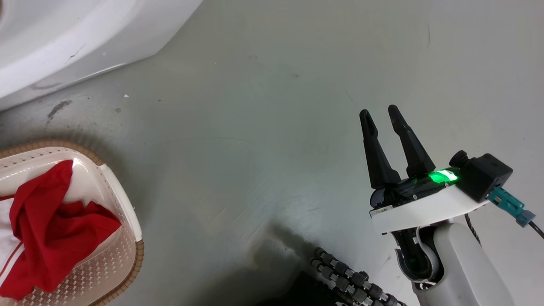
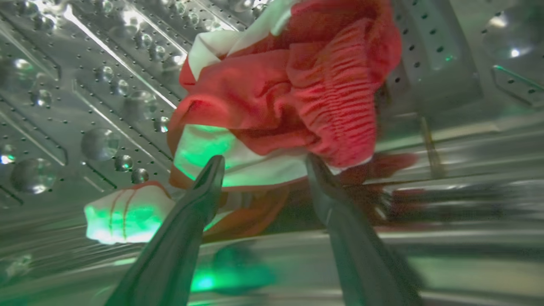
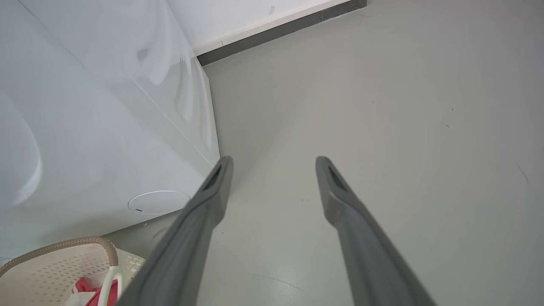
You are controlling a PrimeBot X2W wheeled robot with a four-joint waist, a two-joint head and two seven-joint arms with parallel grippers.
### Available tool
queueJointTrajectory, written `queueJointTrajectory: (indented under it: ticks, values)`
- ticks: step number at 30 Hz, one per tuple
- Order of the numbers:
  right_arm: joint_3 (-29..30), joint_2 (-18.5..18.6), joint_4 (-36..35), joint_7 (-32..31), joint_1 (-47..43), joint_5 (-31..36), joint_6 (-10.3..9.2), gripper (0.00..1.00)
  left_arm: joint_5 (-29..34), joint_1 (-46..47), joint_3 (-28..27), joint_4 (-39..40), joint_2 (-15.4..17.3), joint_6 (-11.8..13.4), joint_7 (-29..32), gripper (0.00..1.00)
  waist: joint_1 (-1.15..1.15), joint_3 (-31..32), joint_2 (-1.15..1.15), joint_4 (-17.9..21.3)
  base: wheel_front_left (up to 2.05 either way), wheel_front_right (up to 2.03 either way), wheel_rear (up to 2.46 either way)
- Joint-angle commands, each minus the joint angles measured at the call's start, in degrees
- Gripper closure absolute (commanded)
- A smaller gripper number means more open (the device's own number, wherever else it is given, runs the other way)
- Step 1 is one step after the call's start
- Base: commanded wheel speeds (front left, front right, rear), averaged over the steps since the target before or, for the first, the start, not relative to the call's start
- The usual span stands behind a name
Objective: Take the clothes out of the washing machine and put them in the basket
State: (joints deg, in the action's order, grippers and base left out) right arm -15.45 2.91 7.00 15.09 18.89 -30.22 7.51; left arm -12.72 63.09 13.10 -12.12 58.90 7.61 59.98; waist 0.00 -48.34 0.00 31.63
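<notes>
The left hand [image 2: 263,165] is inside the steel drum [image 2: 85,85] of the washing machine. Its two dark fingers [image 2: 195,208] are spread wide, with nothing held between them. Their tips reach the lower edge of the clothes [image 2: 297,93], a crumpled red bundle with white panels and a gathered waistband, lying against the perforated drum wall. Whether the tips actually touch the fabric cannot be told. A white corner of cloth with thin red stripes [image 2: 123,216] lies lower left of the bundle, lit green.

The right hand [image 1: 379,111] hangs over the bare grey floor [image 1: 255,148], well apart from everything. Its fingers stand apart and empty, and the right wrist view shows the same spread over the floor [image 3: 274,163]. A green light [image 1: 442,175] glows at its base.

To the left on the floor sits the basket [image 1: 138,255], cream with a brown rim, close to the foot of the white washing machine [image 1: 63,42]. A red garment [image 1: 55,229] with a white striped panel lies heaped inside it. In the right wrist view the basket [image 3: 63,246] shows at the lower left beside the machine's white front [image 3: 106,127].
</notes>
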Motion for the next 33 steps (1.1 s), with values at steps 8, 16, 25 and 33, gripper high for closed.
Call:
queueJointTrajectory:
  ticks: [8,16,25,33]
  values:
    - [-0.55,-0.05,0.21,0.09,0.38,-0.32,-0.04,0.00,0.58,-0.02,-0.56,-2.69,0.18,1.10,-6.47,1.00,0.00,0.05,0.00,0.28,0.00,0.00,0.00]
    - [-0.90,-0.04,0.69,0.09,1.17,-0.25,-0.04,0.00,1.33,1.78,-1.46,-6.68,-0.10,1.72,-19.47,1.00,0.00,1.46,0.00,0.79,0.00,0.00,0.00]
    - [1.10,-0.04,1.33,0.08,0.61,1.30,-0.04,0.00,-0.11,2.51,-0.98,-13.12,-5.11,1.26,-36.11,1.00,0.00,6.16,0.00,-1.14,0.00,0.00,0.00]
    - [3.50,-0.04,1.67,0.08,-1.07,3.36,-0.04,0.00,-4.09,-1.91,-1.96,-21.14,-11.61,2.05,-47.94,1.00,0.00,12.16,0.00,-3.61,0.00,0.00,0.00]
